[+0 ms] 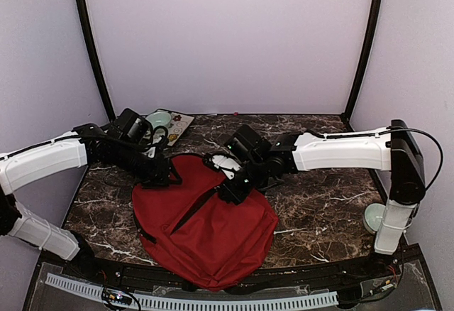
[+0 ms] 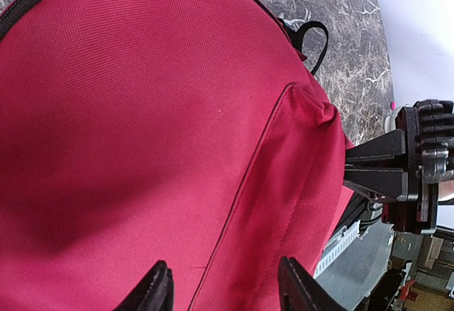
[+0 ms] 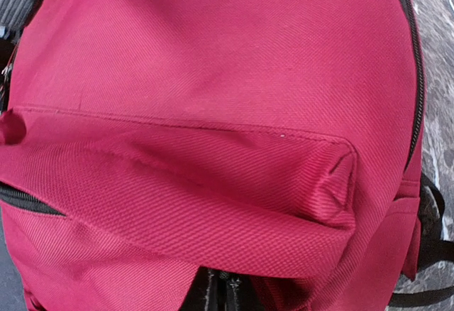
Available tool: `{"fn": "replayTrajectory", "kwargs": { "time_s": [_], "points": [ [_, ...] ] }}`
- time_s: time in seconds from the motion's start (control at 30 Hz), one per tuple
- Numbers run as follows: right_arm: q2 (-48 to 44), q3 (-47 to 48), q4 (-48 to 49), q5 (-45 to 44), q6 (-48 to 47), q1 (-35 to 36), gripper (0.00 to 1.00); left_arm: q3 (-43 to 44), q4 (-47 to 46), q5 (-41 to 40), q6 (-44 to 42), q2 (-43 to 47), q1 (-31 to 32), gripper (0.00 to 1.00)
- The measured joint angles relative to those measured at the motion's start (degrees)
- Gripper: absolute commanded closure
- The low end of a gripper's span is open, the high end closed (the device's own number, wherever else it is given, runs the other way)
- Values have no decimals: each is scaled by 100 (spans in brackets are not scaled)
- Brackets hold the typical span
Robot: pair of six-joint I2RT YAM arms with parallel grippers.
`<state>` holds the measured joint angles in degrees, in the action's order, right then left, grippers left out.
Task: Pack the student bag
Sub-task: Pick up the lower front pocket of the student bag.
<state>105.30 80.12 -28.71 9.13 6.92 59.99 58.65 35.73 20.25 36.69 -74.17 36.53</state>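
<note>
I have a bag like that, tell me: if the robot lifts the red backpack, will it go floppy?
Probably floppy: the student bag lies slumped on the table, and its pocket bunches into folds. Lifted by one edge, it would likely sag. The woven cloth seems grippy.

Matt cloth, polished stone
The student bag [image 3: 213, 77] was matt woven cloth; the table [image 2: 340, 34], upper right, looked like polished dark marble.
</note>
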Motion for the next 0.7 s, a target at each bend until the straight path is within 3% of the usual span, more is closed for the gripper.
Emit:
{"fn": "replayTrajectory", "kwargs": {
  "time_s": [0.37, 0.7],
  "points": [
    [-4, 273, -372, 238, 72, 81, 100, -109, -15, -15, 63, 127, 0, 47],
    [688, 1770, -1224, 634, -52, 581, 100, -271, -4, 9, 168, 308, 0, 47]
  ]
}}
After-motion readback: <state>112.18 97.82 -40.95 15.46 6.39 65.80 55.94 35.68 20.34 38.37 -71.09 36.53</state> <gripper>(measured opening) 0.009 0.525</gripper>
